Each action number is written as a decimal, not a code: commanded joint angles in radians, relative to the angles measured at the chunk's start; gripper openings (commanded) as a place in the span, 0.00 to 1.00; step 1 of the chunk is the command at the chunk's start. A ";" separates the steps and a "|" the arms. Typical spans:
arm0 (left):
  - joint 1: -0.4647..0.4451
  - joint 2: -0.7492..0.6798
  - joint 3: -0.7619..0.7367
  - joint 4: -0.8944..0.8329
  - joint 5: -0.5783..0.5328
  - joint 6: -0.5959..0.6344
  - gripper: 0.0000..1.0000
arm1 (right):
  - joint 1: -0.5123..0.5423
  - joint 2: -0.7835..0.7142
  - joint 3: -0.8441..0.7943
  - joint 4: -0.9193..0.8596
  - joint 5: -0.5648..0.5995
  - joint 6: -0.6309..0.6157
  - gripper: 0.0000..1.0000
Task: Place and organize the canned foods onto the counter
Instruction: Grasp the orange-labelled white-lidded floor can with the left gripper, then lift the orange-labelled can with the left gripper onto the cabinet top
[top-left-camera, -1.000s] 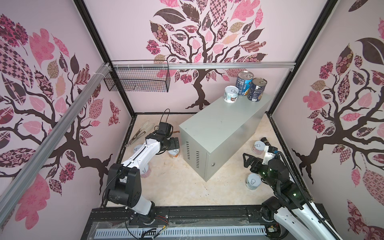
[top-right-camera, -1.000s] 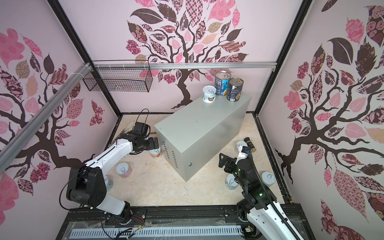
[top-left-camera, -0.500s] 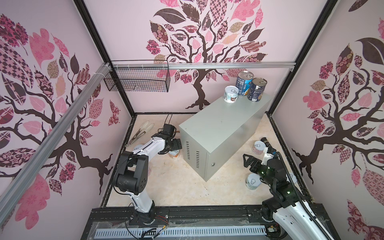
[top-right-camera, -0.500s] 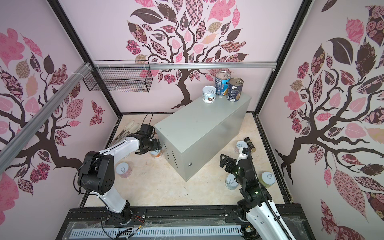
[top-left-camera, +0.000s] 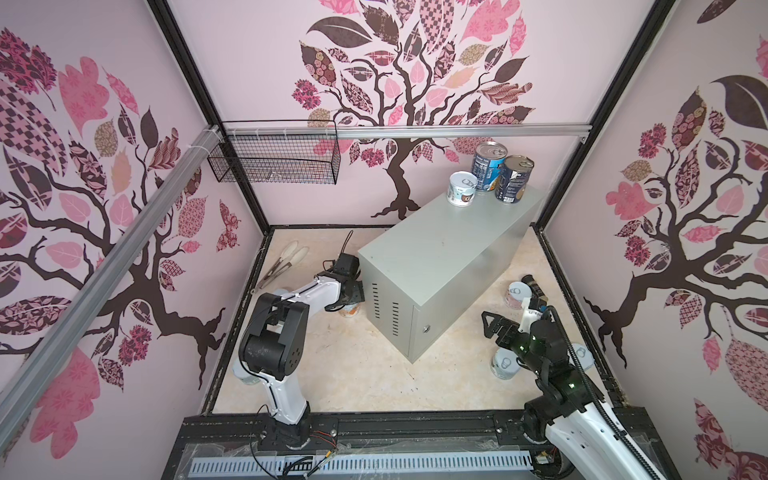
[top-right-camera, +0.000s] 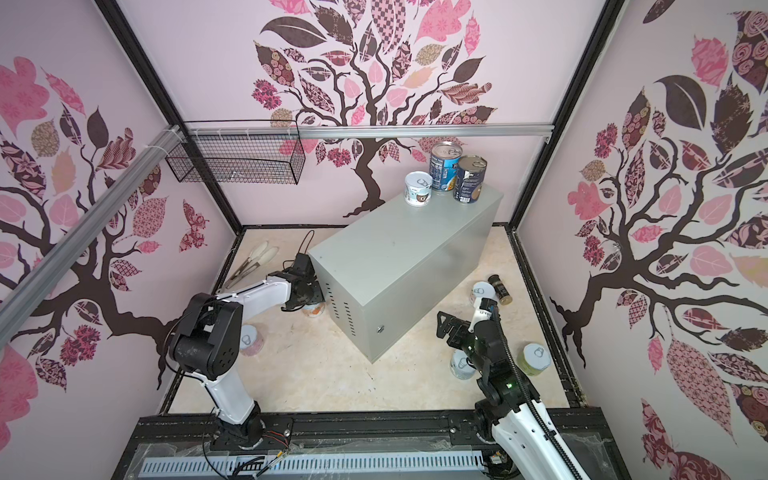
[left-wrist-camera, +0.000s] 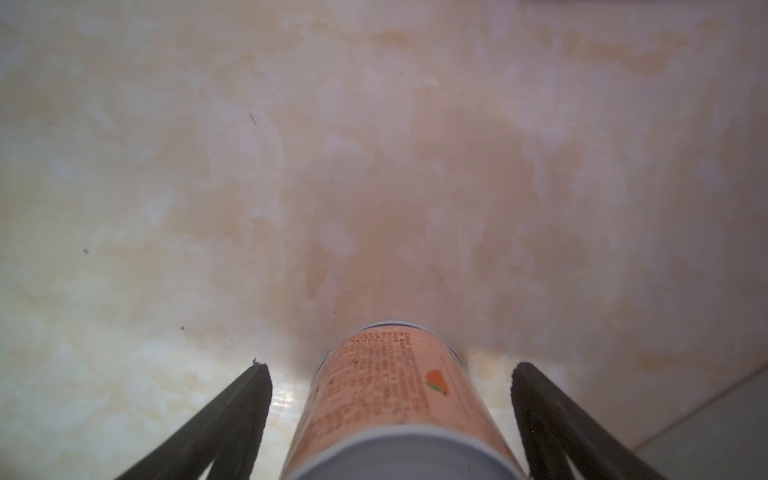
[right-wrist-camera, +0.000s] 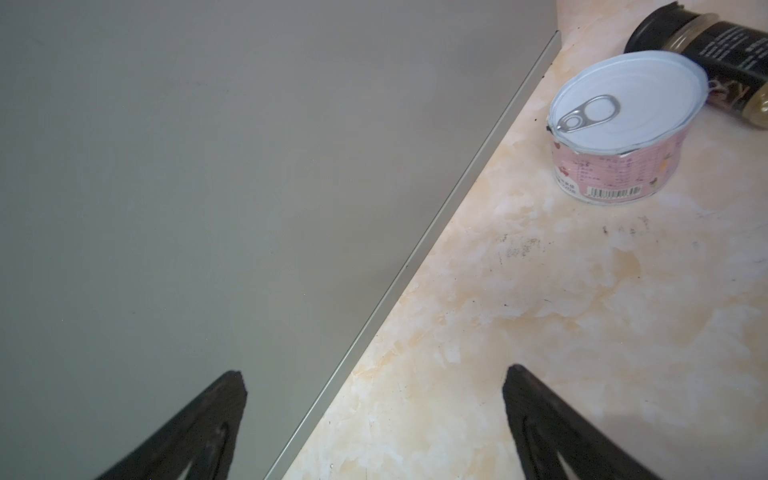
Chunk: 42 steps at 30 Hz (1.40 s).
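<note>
The counter is a grey sheet-metal cabinet (top-left-camera: 440, 266), a smooth matte box with sharp folded edges, rows of vent slots and a small round lock on its door end. On the far end of its top stand three cans: two tall cylinders with dark blue labels (top-left-camera: 487, 166) (top-left-camera: 513, 179) and a short white-labelled can (top-left-camera: 461, 189), all with shiny pull-tab lids.

Just off the cabinet's vented end a short can with an orange printed label (left-wrist-camera: 399, 399) stands upright on the glossy cream marbled floor (left-wrist-camera: 374, 166). The left gripper (left-wrist-camera: 390, 366) points down over it, its black, rough-edged fingers (left-wrist-camera: 249, 399) spread wide on either side with floor showing in both gaps, so they do not touch the can. The left arm reaches low from its base, its white forearm stretched toward the cabinet's vented end.

Beside the cabinet's long plain side stands a short pink-labelled can (right-wrist-camera: 619, 124) with a barcode, and a dark glass spice jar (right-wrist-camera: 706, 62) lies on its side touching it. The right gripper (right-wrist-camera: 374, 371) hangs empty above the cabinet's bottom edge, fingers fully apart, the arm folded upright at its elbow. Another short can (top-left-camera: 505, 365) sits under that arm, off the cabinet's near corner.
</note>
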 joint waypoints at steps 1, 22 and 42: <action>-0.010 0.030 -0.019 0.004 -0.055 -0.035 0.94 | -0.001 -0.009 0.009 0.012 -0.004 -0.018 1.00; -0.016 -0.086 -0.129 0.094 -0.103 -0.062 0.54 | -0.002 0.012 0.014 0.011 0.002 -0.025 1.00; -0.002 -0.618 0.022 -0.264 -0.018 0.097 0.53 | -0.002 0.075 0.179 -0.091 -0.069 -0.025 1.00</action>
